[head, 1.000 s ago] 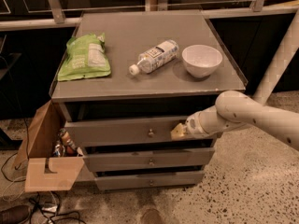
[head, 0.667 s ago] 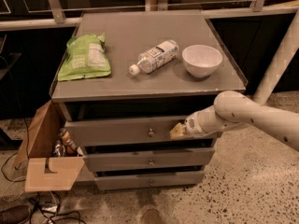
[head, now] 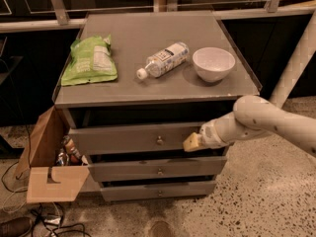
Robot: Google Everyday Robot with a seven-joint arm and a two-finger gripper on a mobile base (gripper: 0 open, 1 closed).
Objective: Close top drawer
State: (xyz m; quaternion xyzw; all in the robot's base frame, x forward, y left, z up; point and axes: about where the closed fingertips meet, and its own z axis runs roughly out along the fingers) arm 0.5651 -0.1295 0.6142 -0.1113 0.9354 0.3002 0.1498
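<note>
The pale gripper sits against the wide grey wooden top drawer, seemingly placed to push it shut. I cannot tell if the claw is parted.

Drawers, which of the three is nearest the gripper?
The top drawer, with the tallest front: the gripper is at its panel, near the knob; the two slimmer drawers sit lower.

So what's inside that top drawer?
Only a dark gap shows above the top drawer front; the cabinet top covers the inside, so any contents are hidden. The gripper is at the drawer front, right of its knob.
</note>
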